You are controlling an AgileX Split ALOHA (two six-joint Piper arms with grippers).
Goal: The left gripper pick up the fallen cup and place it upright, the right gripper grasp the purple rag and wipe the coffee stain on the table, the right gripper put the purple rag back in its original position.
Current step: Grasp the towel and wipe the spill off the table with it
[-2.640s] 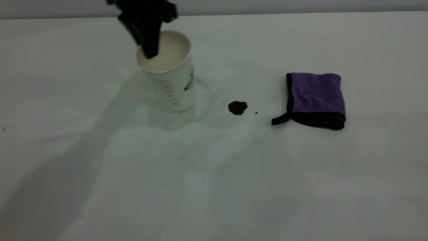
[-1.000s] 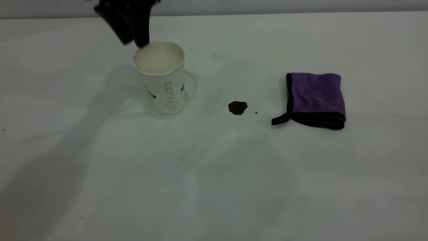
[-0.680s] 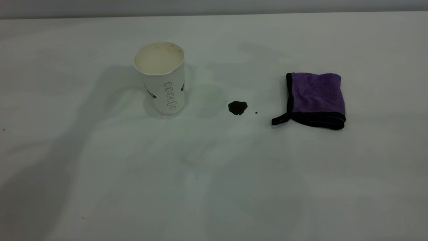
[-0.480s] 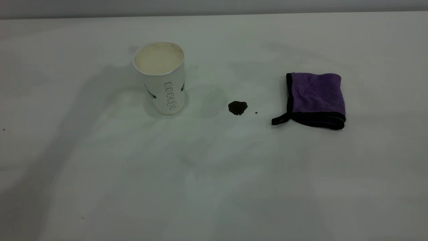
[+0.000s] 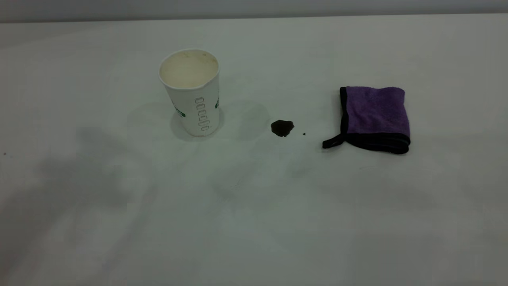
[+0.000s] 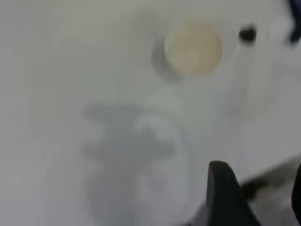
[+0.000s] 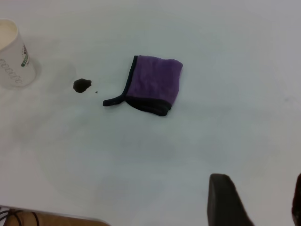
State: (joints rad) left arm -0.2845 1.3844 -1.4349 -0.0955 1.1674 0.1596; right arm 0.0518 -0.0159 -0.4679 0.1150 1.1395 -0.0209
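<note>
The cup [image 5: 190, 93] stands upright on the table [image 5: 254, 222], left of centre, with its cream inside showing. The coffee stain [image 5: 282, 127] lies to its right, with a tiny speck beside it. The purple rag [image 5: 375, 118] lies folded further right, its black loop tab pointing at the stain. Neither gripper shows in the exterior view. In the left wrist view the left gripper [image 6: 258, 200] is open and empty, high above the table, with the cup [image 6: 193, 50] and the stain [image 6: 247, 34] far below. In the right wrist view the right gripper [image 7: 261, 202] is open and empty, well away from the rag [image 7: 153, 84], the stain [image 7: 82, 85] and the cup [image 7: 11, 59].
The table's edge, with a brown surface and cables [image 7: 28, 219] beyond it, shows at a corner of the right wrist view. Soft arm shadows lie on the table's front left [image 5: 59, 190].
The left gripper let go of the cup, rose and left the exterior view. The cup went from tilted to upright and stays put. The arm's shadow slid toward the front left.
</note>
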